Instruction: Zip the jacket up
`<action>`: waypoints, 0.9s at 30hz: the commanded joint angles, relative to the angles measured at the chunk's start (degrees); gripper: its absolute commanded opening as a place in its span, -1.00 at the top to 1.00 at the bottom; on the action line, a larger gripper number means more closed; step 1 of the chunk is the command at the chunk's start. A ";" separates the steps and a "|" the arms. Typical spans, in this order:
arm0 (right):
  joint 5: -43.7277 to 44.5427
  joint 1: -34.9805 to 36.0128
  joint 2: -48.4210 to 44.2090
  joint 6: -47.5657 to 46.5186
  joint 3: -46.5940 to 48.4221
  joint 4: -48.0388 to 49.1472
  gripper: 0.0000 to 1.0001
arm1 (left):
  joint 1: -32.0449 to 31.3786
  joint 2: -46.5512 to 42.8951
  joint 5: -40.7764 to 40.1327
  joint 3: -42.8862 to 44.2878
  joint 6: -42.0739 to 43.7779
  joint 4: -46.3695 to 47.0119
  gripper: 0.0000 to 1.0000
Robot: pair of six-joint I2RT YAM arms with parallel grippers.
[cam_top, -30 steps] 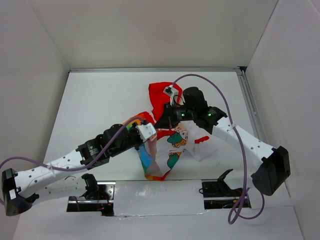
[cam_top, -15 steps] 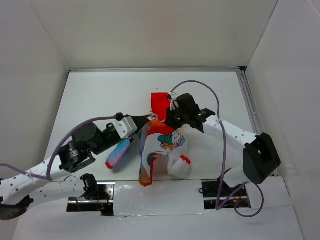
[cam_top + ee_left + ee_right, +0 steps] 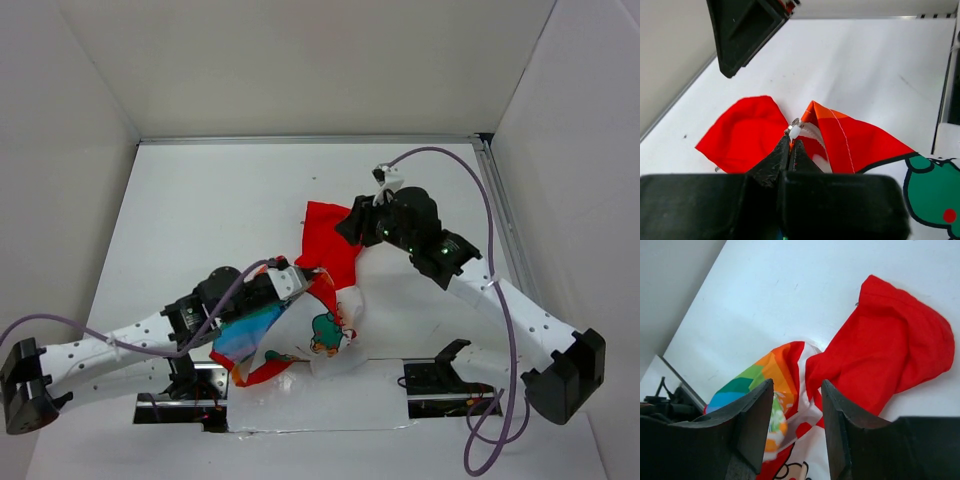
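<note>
Near hood (image 3: 740, 132) of jacket (image 3: 322, 332) | left end effector (image 3: 791, 146) pinches zipper pull (image 3: 795, 131) | right end effector (image 3: 797, 407) spread, empty | better pull gently

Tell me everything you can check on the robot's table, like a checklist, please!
Surface: white table, bare apart from the jacket.
Job's things: jacket lies crumpled near the front edge, its red hood spread toward the middle; not zipped all the way up.
Clutter: nothing seen.
Grippers: left gripper is shut on the white zip pull; right gripper is open above the hood and holds nothing.
Cables: a purple cable runs along the left arm; another purple cable loops over the right arm. Neither touches the jacket.
Surroundings: white walls on three sides, and a metal rail along the right edge.
</note>
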 commanded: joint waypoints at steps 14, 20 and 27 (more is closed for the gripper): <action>-11.51 -6.42 22.32 11.29 -4.04 -1.71 -0.25 | 5.76 15.67 -5.97 -1.56 -3.64 20.53 1.00; -0.36 -5.54 33.51 12.69 7.56 -7.23 -0.48 | 6.20 12.95 -5.54 -2.71 -5.75 16.50 1.00; 13.90 -3.87 45.19 14.54 15.74 -12.08 -0.02 | 6.64 9.95 -1.67 -3.60 -5.32 16.32 1.00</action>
